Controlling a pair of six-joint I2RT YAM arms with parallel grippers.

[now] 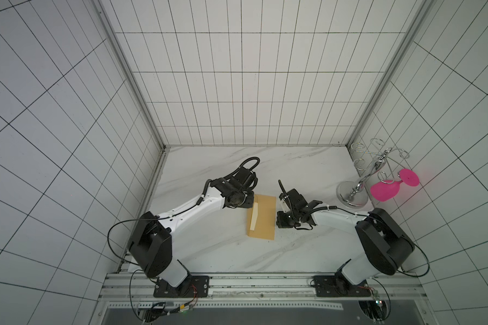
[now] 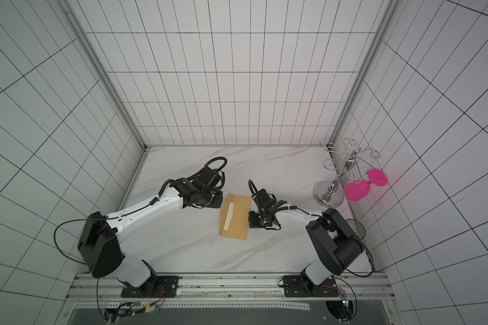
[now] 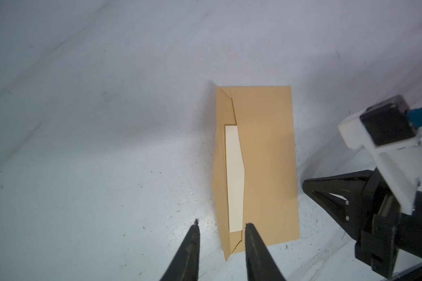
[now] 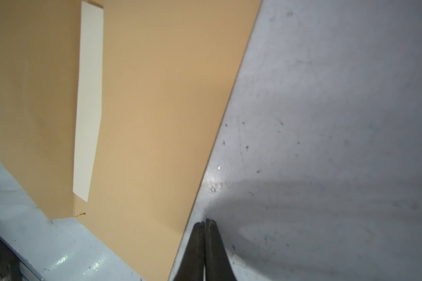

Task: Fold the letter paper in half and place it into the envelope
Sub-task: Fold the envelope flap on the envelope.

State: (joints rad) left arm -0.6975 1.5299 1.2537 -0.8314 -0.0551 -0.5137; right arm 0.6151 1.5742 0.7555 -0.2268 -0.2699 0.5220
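Scuffed marble tabletop [image 1: 214,253]; envelope [image 1: 265,216] lay mid-table, flap unfolded, letter paper [image 1: 254,216] tucked inside, pale strip showing. L gripper [image 3: 222,227] had jaws apart over flap end; R gripper [image 4: 206,222] pinched together, empty, at opp. edge. Tiled walls [image 1: 237,84] behind.

I'm looking at a white marbled tabletop [image 1: 209,253], flecked with small dark specks in the wrist views. Tiled walls [image 1: 251,84] box it in on the left, far and right sides. In the far right corner there's a chrome stand [image 1: 353,194] with a round base and curly hook arms on top. Just right of it is a bright pink stemmed glass [image 1: 384,190], foot up by one of the hooks, bowl beside the stand's base. A metal rail [image 1: 265,282] runs along the near edge.
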